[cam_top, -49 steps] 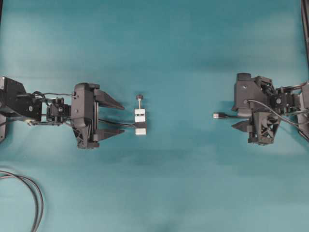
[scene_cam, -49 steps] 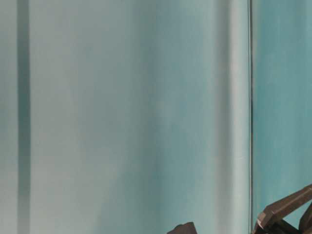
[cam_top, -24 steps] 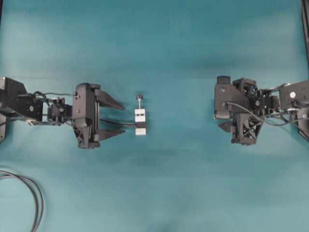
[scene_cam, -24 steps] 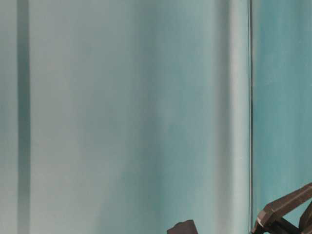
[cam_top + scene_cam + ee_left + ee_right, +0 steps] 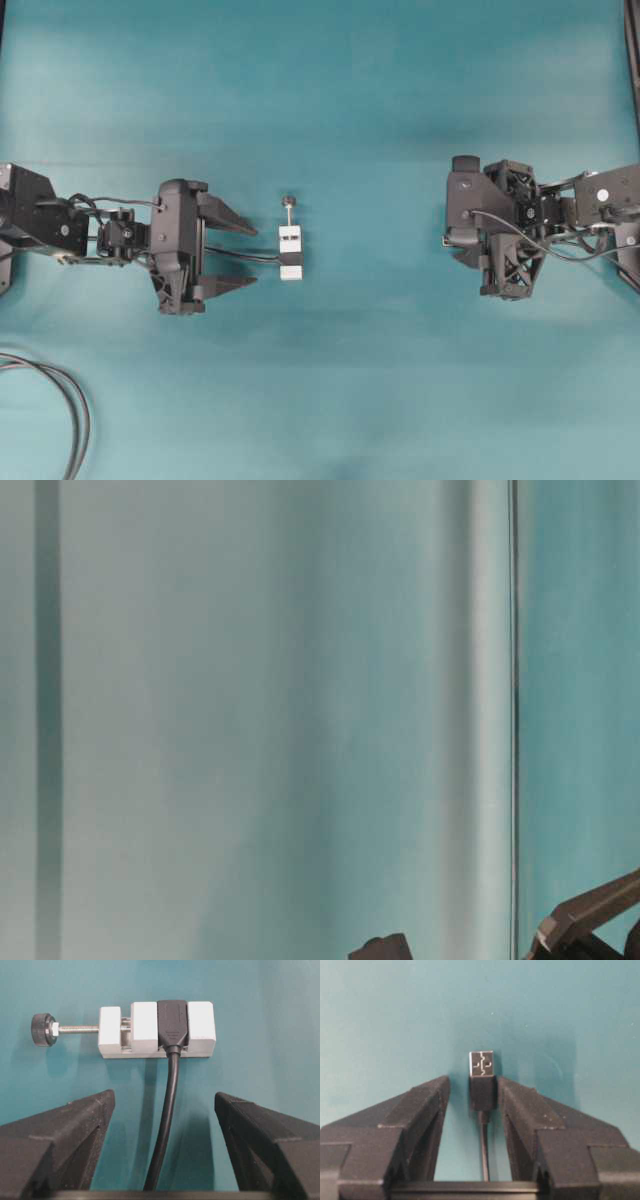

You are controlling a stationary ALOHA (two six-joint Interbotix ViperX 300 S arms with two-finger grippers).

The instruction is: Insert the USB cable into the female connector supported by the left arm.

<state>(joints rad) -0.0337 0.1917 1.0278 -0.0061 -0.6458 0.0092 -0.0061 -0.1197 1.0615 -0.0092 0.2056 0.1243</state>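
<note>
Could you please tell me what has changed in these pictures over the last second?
The right pincer moved left in the overhead view, over the USB plug, and its jaws narrowed to flank the plug's black body; a gap shows on the left side in the wrist view, so no firm grip is visible yet. The left pincer stayed wide open, short of the white connector block, which has not moved.

Both arms matte black throughout; left gripper (image 5: 240, 255) with wedge-shaped tapering fingers (image 5: 60, 1137); right gripper (image 5: 472, 1092) fingers blocky, stepped; thin black cables looped over right wrist housing, open lattice bracket seen beneath
</note>
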